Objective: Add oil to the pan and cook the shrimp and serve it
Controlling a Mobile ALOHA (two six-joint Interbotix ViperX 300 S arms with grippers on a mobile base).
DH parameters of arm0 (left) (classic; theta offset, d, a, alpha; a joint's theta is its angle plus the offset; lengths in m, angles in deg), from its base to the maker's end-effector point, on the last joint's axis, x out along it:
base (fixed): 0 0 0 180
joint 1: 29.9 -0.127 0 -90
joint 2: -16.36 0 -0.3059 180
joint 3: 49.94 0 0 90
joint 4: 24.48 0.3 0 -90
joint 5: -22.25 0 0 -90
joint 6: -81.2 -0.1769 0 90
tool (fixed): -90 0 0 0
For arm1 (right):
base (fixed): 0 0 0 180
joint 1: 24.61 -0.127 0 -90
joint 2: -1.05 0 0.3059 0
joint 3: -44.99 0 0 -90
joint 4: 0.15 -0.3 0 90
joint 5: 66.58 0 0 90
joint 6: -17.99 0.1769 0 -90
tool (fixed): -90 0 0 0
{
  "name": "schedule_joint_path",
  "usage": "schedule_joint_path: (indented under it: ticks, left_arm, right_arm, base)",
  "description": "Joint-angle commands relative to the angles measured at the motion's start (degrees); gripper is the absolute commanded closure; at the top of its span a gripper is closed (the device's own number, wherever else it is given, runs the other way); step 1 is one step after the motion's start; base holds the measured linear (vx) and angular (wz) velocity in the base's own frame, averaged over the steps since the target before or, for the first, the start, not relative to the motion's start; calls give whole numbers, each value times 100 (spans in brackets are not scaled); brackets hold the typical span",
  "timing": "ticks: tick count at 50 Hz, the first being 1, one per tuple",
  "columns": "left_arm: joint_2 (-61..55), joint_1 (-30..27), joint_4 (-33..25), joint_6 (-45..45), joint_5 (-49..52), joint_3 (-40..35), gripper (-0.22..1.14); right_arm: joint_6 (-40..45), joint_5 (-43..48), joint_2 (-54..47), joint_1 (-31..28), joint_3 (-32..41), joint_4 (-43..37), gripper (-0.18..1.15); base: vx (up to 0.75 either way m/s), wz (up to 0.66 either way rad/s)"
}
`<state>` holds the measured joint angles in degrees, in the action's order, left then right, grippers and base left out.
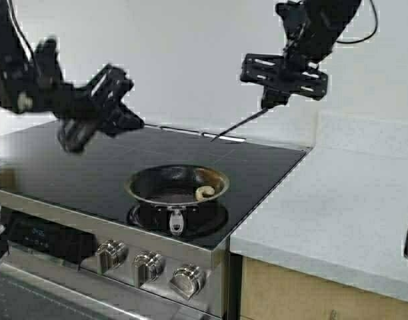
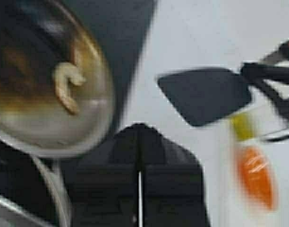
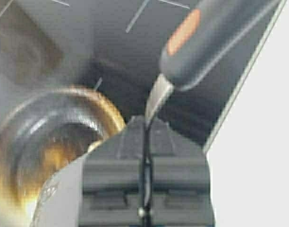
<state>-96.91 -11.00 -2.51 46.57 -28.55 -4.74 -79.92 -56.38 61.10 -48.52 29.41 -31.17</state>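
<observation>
Near the stove's (image 1: 71, 167) front edge sits the pan (image 1: 177, 190) holding the shrimp (image 1: 205, 193). My left claw (image 1: 134, 121) hovers pressed together; my right claw (image 1: 271, 100) clamps a spatula (image 1: 241, 125).

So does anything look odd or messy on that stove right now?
Nothing spilled or damaged. The small steel frying pan sits on the black cooktop; the pale curled shrimp lies off-centre against its rim, amid golden-brown oil.
</observation>
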Motion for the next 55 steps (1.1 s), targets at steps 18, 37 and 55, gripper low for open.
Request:
schedule_joint_path:
  ticks: [18,37,55]
  left_arm:
    - [2435,123,439,-1837,4500,-264,88]
    - [3120,141,923,-2162,5317,-334,88]
    - [3155,141,896,-2153,5370,-360,88]
  right_arm:
    - [44,-2004,2074,1222,-976,-62,88]
    - [44,-3604,3217,3621,-1477,835,88]
    - [26,-3911,2786,5344,-1846,1380,88]
  base:
    - [0,0]
    - [0,0]
    - [0,-1]
